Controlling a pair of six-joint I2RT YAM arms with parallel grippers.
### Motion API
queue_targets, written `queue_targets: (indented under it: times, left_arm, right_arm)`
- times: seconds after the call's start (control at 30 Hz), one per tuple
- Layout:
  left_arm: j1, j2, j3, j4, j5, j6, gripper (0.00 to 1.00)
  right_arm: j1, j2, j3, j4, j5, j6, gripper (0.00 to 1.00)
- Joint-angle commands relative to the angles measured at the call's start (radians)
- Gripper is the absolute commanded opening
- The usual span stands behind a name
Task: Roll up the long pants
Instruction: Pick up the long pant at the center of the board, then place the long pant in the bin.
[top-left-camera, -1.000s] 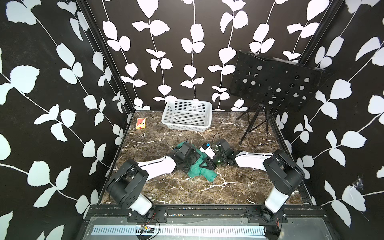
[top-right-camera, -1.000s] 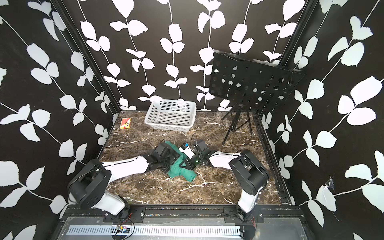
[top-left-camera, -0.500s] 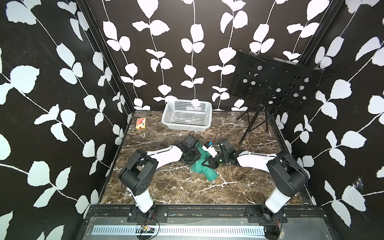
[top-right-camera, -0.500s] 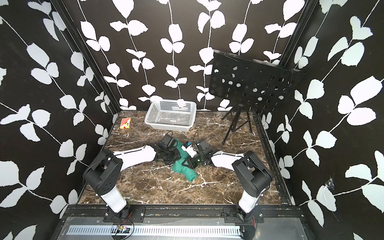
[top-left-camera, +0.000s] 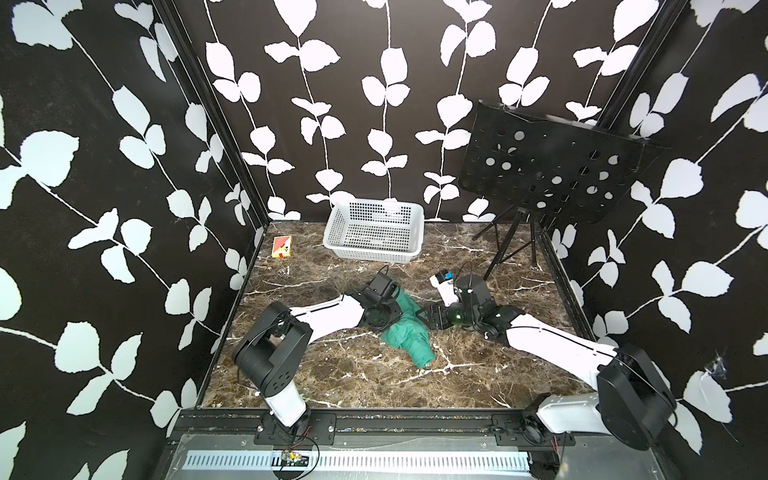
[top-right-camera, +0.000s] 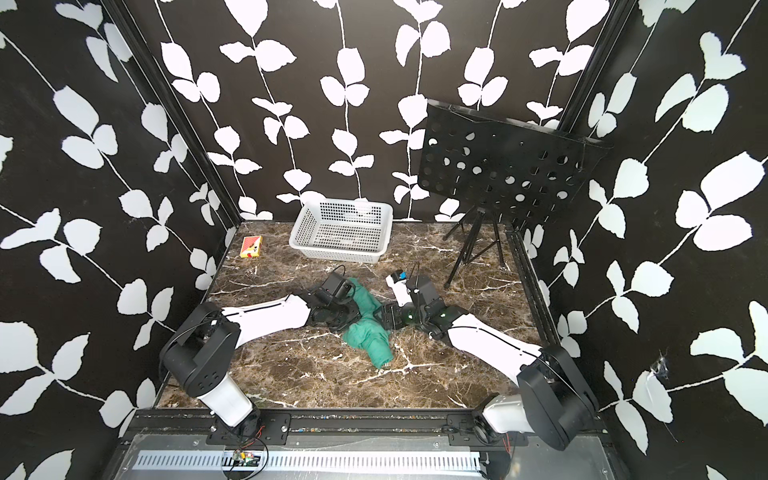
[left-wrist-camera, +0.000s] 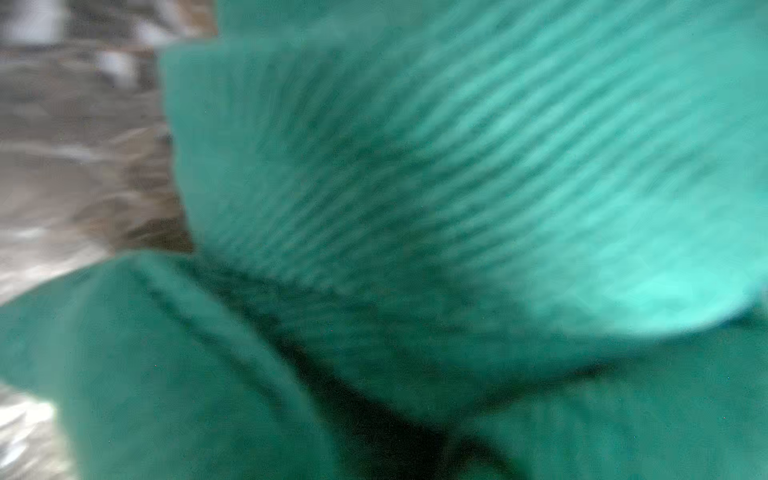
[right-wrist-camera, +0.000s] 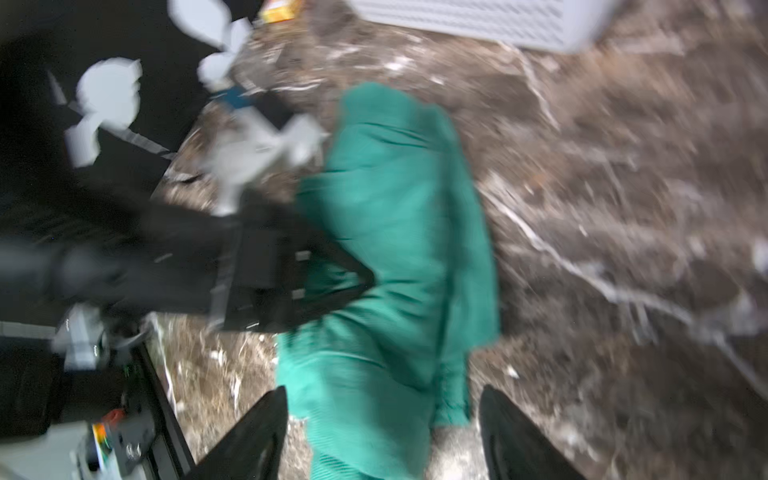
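Print on the small box beyond the left claw: unreadable. Left claw pinches the long pants; right claw spread, raised clear of them. Brown marble desk beneath; leaf-print walls.

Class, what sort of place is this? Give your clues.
Likely a robot lab booth: left arm and right arm mounted at a marble-patterned table, leaf-print walls closing it in, a white basket.

Robot lab test cell: leaf-print backdrop walls on black frame posts enclose a marble-print table; left arm and right arm bolted to front-edge rail.
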Motion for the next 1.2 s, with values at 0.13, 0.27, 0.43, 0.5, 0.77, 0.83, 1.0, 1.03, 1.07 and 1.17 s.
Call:
queue_targets:
  times: [0.13, 0.27, 0.43, 0.5, 0.77, 0.83, 1.0, 1.03, 1.07, 1.17]
  left_arm:
    - [-0.046, -0.149, -0.070, -0.150, -0.173, -0.098, 0.00]
    - [-0.047, -0.229, -0.097, -0.125, -0.206, -0.127, 0.00]
    - [-0.046, -0.325, -0.099, -0.098, -0.241, -0.158, 0.00]
    - [-0.045, -0.353, -0.092, -0.086, -0.251, -0.170, 0.00]
    - [-0.044, -0.426, -0.026, -0.107, -0.265, -0.223, 0.00]
    - [-0.044, -0.451, 0.012, -0.129, -0.282, -0.232, 0.00]
    - [0.001, -0.452, 0.172, -0.195, -0.311, -0.239, 0.00]
    - [0.004, -0.442, 0.216, -0.204, -0.315, -0.238, 0.00]
    - [0.026, -0.429, 0.257, -0.214, -0.321, -0.234, 0.00]
    - [0.057, -0.364, 0.412, -0.245, -0.346, -0.215, 0.00]
  right_arm:
    - [-0.005, 0.162, 0.106, -0.131, 0.029, 0.224, 0.69]
    - [-0.008, 0.142, 0.113, -0.144, 0.086, 0.230, 0.70]
    - [-0.051, 0.075, 0.099, -0.196, 0.116, 0.200, 0.70]
    - [-0.076, 0.046, 0.082, -0.211, 0.123, 0.193, 0.70]
    - [-0.162, -0.043, 0.045, -0.276, 0.119, 0.148, 0.71]
    - [-0.180, -0.065, 0.037, -0.295, 0.118, 0.138, 0.72]
    - [-0.223, -0.107, 0.009, -0.321, 0.112, 0.117, 0.72]
    - [-0.228, -0.113, 0.004, -0.327, 0.109, 0.114, 0.72]
    - [-0.233, -0.119, 0.002, -0.329, 0.107, 0.112, 0.72]
    - [-0.246, -0.139, -0.003, -0.341, 0.105, 0.107, 0.73]
